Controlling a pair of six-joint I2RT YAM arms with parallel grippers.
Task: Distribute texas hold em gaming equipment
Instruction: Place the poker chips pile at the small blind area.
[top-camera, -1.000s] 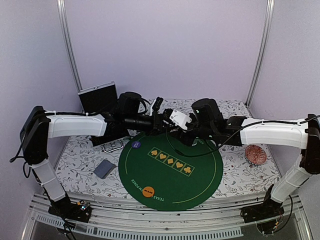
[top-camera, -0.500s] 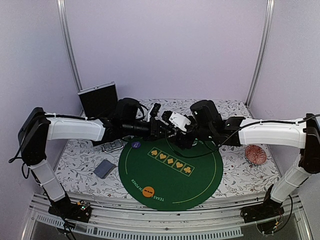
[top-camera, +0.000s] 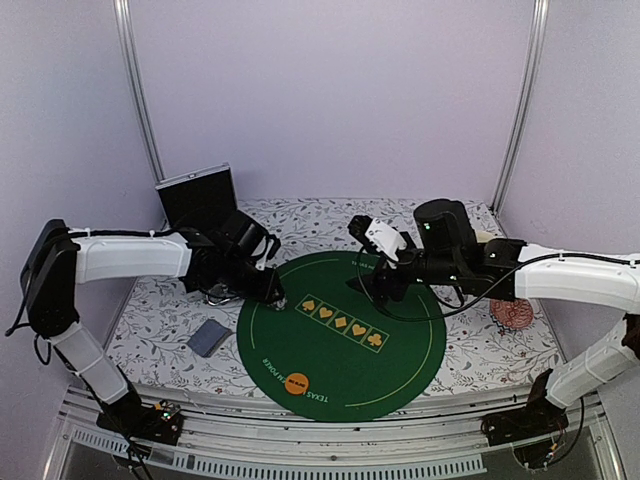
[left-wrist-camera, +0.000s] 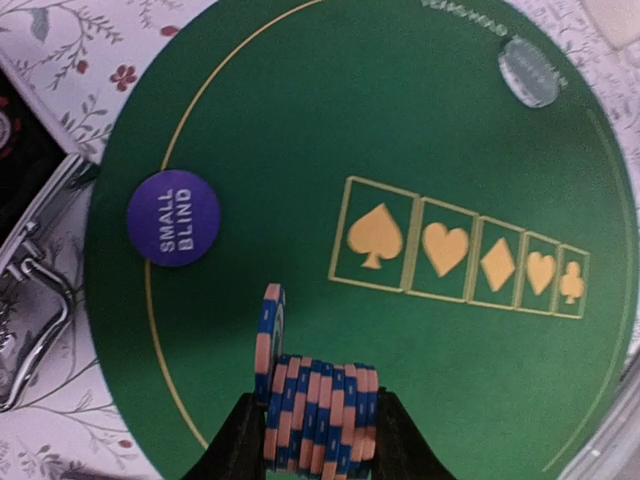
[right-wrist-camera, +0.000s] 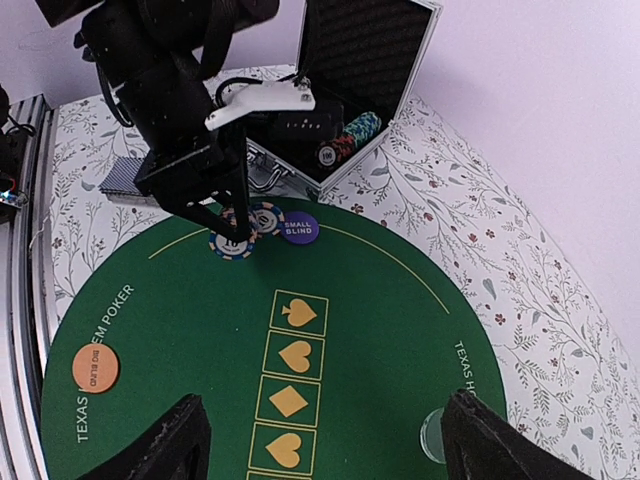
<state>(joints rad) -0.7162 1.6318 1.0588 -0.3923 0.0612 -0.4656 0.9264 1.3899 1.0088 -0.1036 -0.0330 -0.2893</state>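
Done so far: on the green poker mat you have the purple small-blind button, the orange disc at the near rim, and the clear disc, well apart from both.
In hand: chip stack, low at the mat's left edge, just beside the small-blind button. One chip leans off its end. You cannot tell whether it touches the felt.
Left to do (judgement): card deck lies off the mat on the flowered cloth. More chips sit in the open case.
Left gripper: clamped on the stack's two ends, arm low, fingers pointing down.
Right gripper: fingers spread wide, nothing between them. It hovers over the mat's far side, forearm stretched in from your right.
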